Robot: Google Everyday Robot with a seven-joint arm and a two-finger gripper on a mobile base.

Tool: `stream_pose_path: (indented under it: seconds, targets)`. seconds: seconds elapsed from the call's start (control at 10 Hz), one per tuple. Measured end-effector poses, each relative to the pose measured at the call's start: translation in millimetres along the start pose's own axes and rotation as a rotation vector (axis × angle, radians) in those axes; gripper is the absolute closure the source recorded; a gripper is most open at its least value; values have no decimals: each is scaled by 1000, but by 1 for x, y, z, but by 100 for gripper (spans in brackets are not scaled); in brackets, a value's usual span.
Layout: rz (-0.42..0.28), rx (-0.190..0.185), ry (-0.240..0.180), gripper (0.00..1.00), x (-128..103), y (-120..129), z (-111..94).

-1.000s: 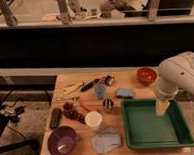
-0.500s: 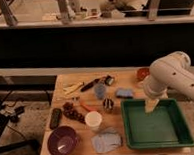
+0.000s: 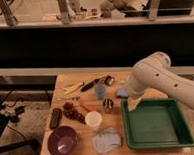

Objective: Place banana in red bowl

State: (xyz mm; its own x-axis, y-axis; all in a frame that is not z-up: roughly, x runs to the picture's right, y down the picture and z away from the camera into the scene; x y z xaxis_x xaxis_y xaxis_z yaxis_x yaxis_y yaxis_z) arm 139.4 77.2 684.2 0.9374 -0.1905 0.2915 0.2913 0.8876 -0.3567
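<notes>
One small pale yellow banana (image 3: 73,87), thin and slightly curved, lies flat on the light wooden table (image 3: 83,149) near its far left corner. Its long axis runs from lower left to upper right, and it points towards a dark-handled tool (image 3: 93,84) just beside it. A blue cup (image 3: 100,91) stands near the tool, with a small dark can (image 3: 108,105) in front of it. Nearer the front, a white paper cup (image 3: 93,120) stands upright and a round purple bowl (image 3: 62,140) shows a dark inside. A crumpled blue-grey cloth (image 3: 107,140) lies between the bowl and a rectangular green plastic tray (image 3: 181,136), whose green floor is in plain sight. The tan gripper (image 3: 134,104) on the white arm (image 3: 156,80) hangs over the tray's far left corner, well apart from the banana. I cannot tell how far it is open, but it holds nothing.
</notes>
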Motion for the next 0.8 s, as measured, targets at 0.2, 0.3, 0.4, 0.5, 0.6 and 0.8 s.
stream_pose_path:
  seconds: [0.2,0.3,0.4,0.5,0.6,0.8]
  targets:
    - [1,1,2,20,1,1,0]
    - [-1,0,1,20,0,0,0]
    - [1,1,2,20,1,0,0]
    - [2,1,3,20,2,1,-1]
    - [1,1,2,20,1,1,0]
    - [-25,15,-6,20,-4,-2,-1]
